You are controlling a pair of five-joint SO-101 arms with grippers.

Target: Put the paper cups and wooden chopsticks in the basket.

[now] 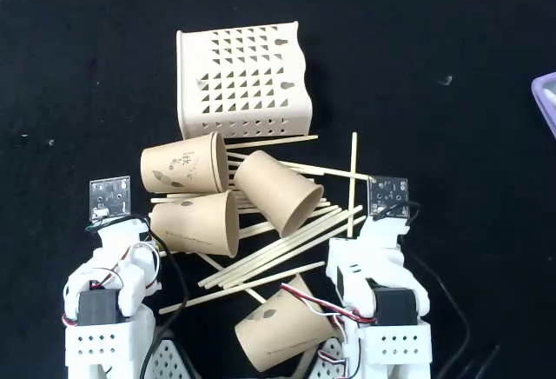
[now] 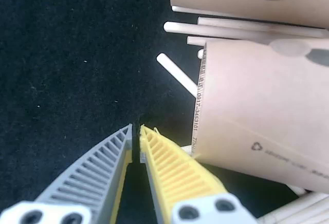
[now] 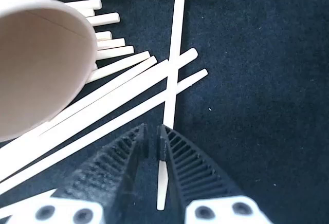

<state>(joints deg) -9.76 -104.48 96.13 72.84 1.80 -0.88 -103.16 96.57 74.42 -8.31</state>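
Black table; basket beyond scattered paper cups, wooden chopsticks.

Left gripper is pinched together over the black cloth, paper cup right beside it, chopsticks poking out.

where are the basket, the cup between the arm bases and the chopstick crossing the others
basket point(image 1: 243, 79): high view, perforated side wall
paper cup point(image 1: 271, 331): high view, middle of its side
chopstick point(image 1: 353, 155): high view, far half of its shaft
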